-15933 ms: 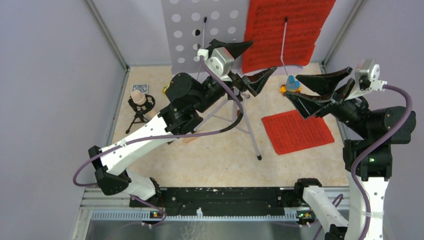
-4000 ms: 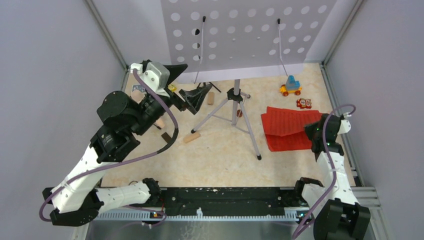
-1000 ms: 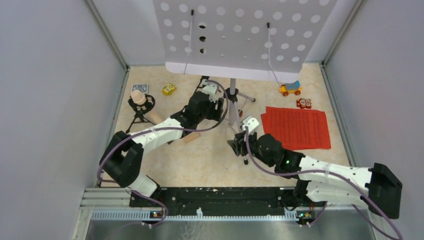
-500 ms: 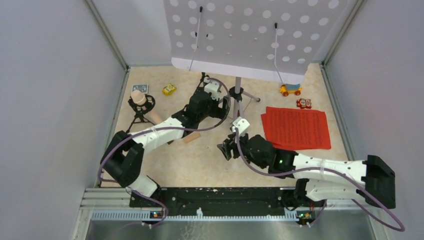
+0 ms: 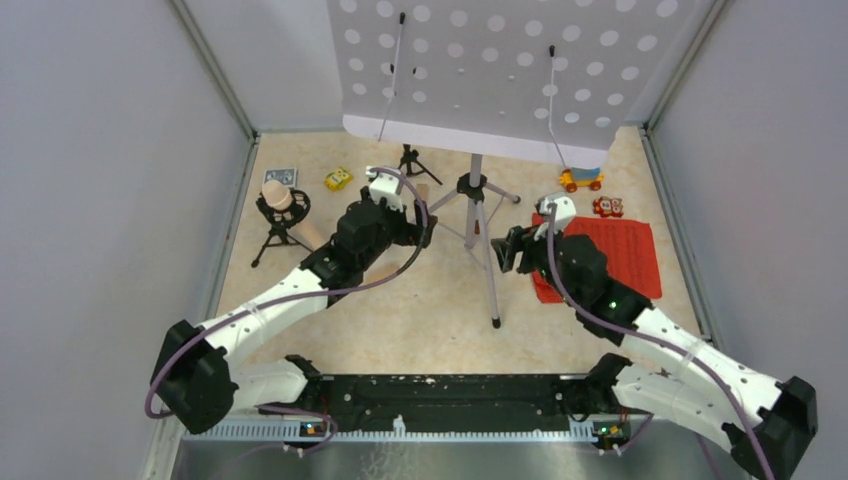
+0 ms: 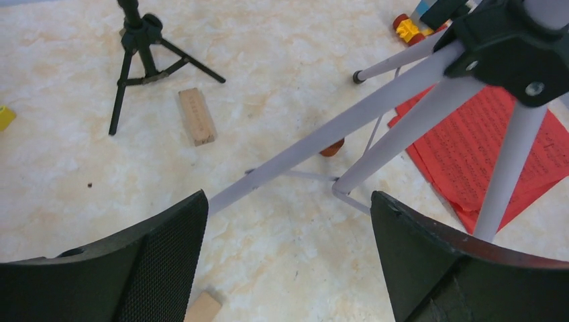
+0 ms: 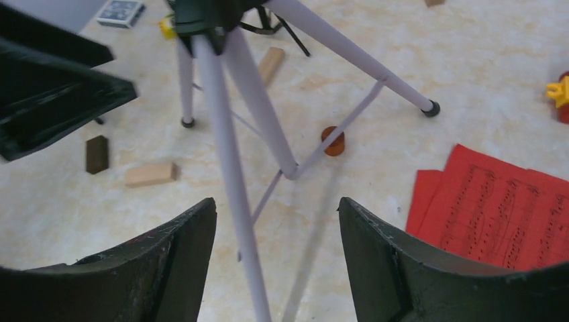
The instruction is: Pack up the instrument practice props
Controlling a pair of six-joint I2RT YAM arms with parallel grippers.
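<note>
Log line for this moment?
left gripper open, beside stand | right gripper open, opposite side | stand upright, ungripped | red sheets flat

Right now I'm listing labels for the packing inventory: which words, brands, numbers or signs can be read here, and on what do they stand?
No word, brand or number can be read in any view.
red sheet-music pages: printed staves and notes only; any title is too small to read.
blue patterned card: a pattern, too blurred to show lettering.
white music desk: round holes, no print visible.
</note>
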